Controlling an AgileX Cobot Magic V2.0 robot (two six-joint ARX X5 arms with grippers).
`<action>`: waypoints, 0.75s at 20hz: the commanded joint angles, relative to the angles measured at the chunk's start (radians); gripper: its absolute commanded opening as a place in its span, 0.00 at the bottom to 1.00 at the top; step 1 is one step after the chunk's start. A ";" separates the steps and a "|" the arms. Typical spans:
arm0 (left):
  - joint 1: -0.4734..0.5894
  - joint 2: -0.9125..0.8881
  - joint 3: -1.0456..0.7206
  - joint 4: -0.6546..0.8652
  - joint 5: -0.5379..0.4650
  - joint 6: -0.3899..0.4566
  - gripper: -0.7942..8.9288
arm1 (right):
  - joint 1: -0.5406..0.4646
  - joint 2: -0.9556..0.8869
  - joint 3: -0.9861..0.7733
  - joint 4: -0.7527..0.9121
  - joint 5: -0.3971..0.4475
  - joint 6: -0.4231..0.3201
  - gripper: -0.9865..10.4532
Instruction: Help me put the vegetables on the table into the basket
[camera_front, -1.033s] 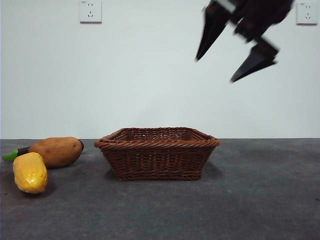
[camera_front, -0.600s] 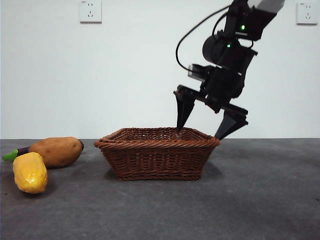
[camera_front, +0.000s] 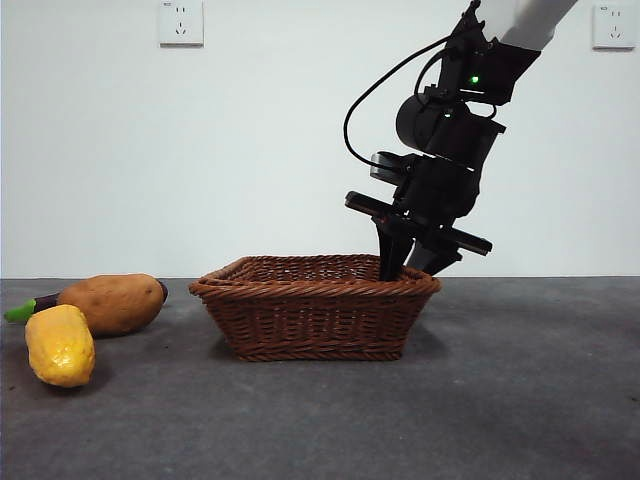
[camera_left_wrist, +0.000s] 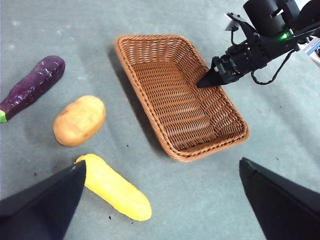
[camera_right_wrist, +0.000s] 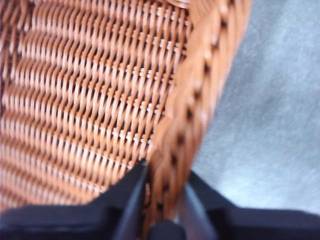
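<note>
Two jaws of the right gripper (camera_right_wrist: 162, 200) pinch the basket (camera_right_wrist: 190, 130) rim, plain in its wrist view

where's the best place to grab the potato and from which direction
Grip the potato across its short middle, coming straight down from above. It lies flat on the table, oval and widest at the centre, with bare table between it and both the eggplant and the corn for the fingers.

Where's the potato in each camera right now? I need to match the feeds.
Front view: potato at far left, behind the corn.
Left wrist view: potato between eggplant and corn.
Right wrist view: not in it.
Shared landmark: the basket, in all three.
</note>
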 joint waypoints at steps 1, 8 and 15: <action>-0.002 0.000 0.000 0.000 0.000 -0.003 0.76 | 0.004 0.019 0.000 -0.004 0.006 -0.014 0.08; -0.002 0.046 0.000 -0.024 -0.045 -0.003 0.76 | 0.005 -0.164 0.000 0.003 -0.001 0.000 0.08; -0.016 0.228 0.000 -0.007 -0.121 -0.030 0.76 | 0.004 -0.523 0.000 -0.137 0.062 -0.096 0.08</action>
